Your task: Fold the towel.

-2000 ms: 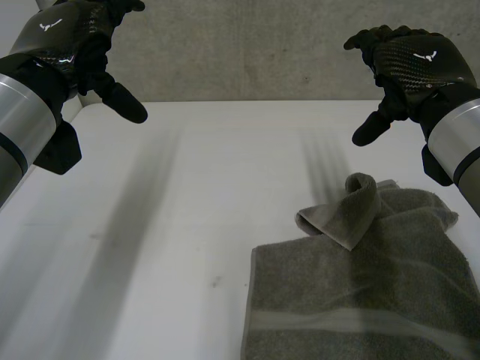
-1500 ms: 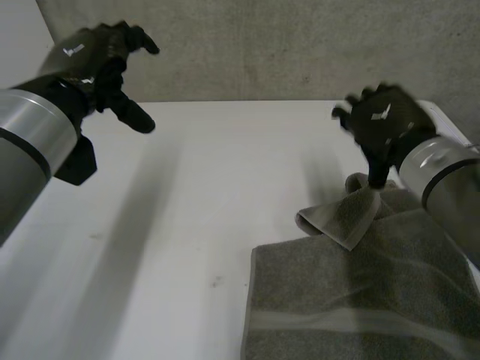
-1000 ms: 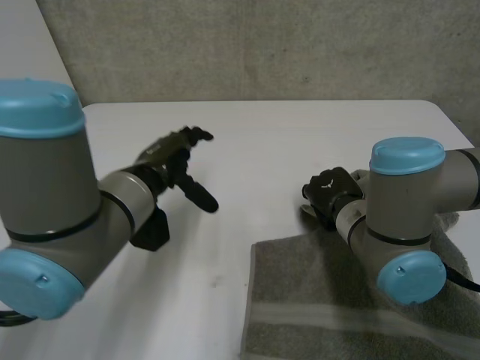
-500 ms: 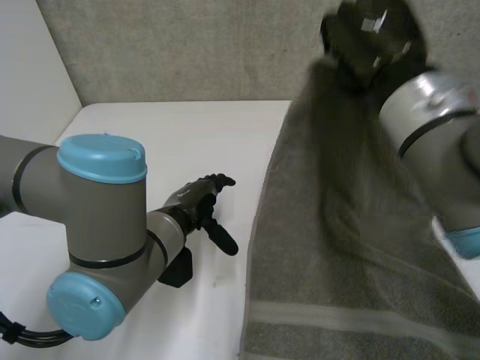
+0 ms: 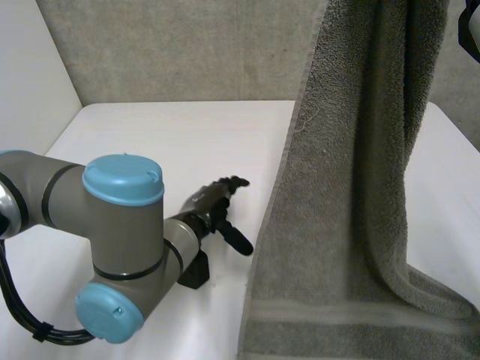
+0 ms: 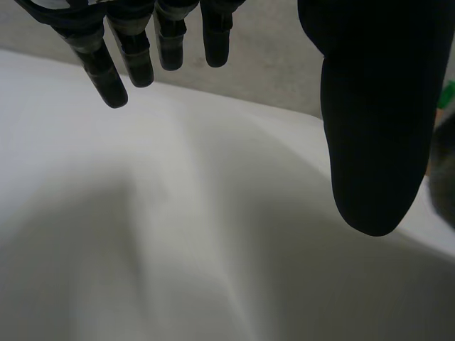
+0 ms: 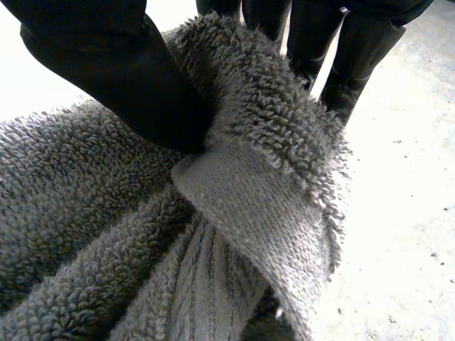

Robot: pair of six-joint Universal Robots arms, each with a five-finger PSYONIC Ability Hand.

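The grey towel (image 5: 345,195) hangs in a tall drape from above down to the white table (image 5: 150,127), its striped lower hem (image 5: 352,315) still lying at the near right. In the right wrist view my right hand (image 7: 106,64) is shut on the towel (image 7: 249,185), pinching a hemmed edge between the thumb and the fingers (image 7: 313,35). My left hand (image 5: 221,204) hovers low over the table just left of the towel's hanging edge. It is open, with straight fingers (image 6: 142,42) and the thumb (image 6: 377,106) spread apart and nothing between them.
My left arm's elbow with its light-blue caps (image 5: 124,180) fills the near left of the table. A grey wall (image 5: 187,45) stands behind the table's far edge. Bare table (image 6: 178,249) lies under the left hand.
My right hand has lifted the towel higher, past the top of the head view, and the cloth now hangs straighter. My left arm has come down low and moved right, toward the towel's edge.
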